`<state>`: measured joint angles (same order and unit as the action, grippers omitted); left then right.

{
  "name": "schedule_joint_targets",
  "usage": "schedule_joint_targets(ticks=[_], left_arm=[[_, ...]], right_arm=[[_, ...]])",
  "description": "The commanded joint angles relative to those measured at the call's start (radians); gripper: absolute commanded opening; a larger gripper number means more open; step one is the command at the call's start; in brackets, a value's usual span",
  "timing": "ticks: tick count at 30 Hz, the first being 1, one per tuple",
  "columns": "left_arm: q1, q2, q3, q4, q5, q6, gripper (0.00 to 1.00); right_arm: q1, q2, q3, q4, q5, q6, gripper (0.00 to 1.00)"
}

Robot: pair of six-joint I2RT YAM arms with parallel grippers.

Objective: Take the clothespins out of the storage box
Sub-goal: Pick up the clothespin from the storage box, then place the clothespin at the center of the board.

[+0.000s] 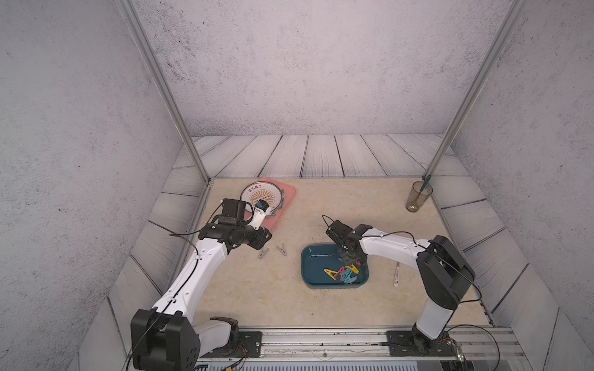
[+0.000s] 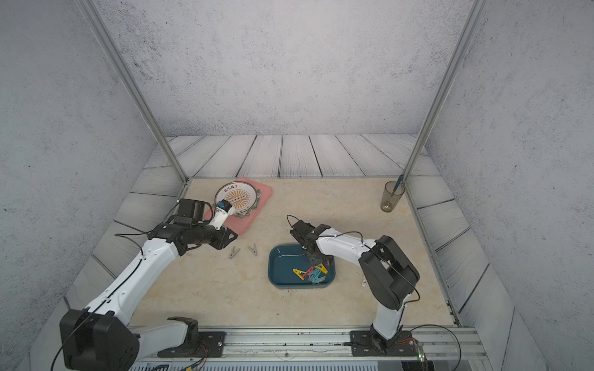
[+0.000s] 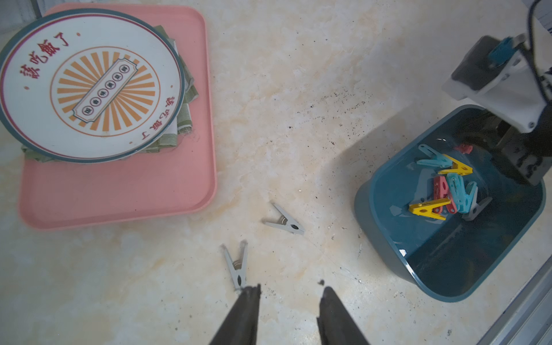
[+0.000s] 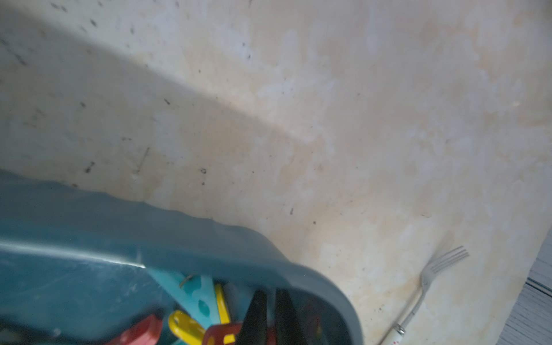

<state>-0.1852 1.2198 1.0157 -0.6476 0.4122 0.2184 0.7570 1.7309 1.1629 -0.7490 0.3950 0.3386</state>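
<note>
The dark teal storage box (image 1: 302,268) (image 2: 270,268) sits right of centre and holds several clothespins (image 1: 342,273) (image 3: 448,188) in yellow, red, teal and grey. My right gripper (image 1: 349,260) (image 4: 271,294) reaches down into the box's right end. Its jaws stand almost together across a red clothespin (image 4: 221,330). Two grey clothespins (image 1: 263,252) (image 1: 282,249) lie on the table left of the box. My left gripper (image 1: 266,237) (image 3: 289,289) hovers part open well above the table, holding nothing.
A pink tray (image 1: 284,205) with a round plate (image 1: 257,192) on folded cloth stands at the back left. A white-handled fork (image 1: 397,273) (image 4: 430,274) lies right of the box. A glass (image 1: 418,199) stands at the back right by a metal post.
</note>
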Motion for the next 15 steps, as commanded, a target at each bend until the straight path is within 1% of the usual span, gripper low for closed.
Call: schedule_joint_targets(ticks=[1,4,7,9,11,15], left_arm=[[0.009,0.003,0.000,-0.012,0.013,-0.007,0.39],[0.008,0.004,0.001,-0.010,0.013,-0.007,0.40],[0.009,0.006,0.001,-0.009,0.016,-0.004,0.40],[0.009,0.004,0.000,-0.008,0.017,-0.004,0.40],[0.009,0.000,0.001,-0.010,0.018,-0.002,0.40],[0.009,-0.016,-0.002,-0.015,0.017,0.001,0.40]], right_arm=[[0.001,-0.112,0.071,-0.059,-0.015,-0.031,0.07],[0.001,-0.138,0.118,-0.046,-0.102,-0.043,0.04],[0.001,-0.125,0.168,0.013,-0.257,-0.045,0.04],[0.000,-0.087,0.216,0.067,-0.387,-0.025,0.03],[0.000,-0.039,0.262,0.119,-0.483,0.005,0.04],[0.008,0.080,0.391,0.165,-0.581,0.061,0.03]])
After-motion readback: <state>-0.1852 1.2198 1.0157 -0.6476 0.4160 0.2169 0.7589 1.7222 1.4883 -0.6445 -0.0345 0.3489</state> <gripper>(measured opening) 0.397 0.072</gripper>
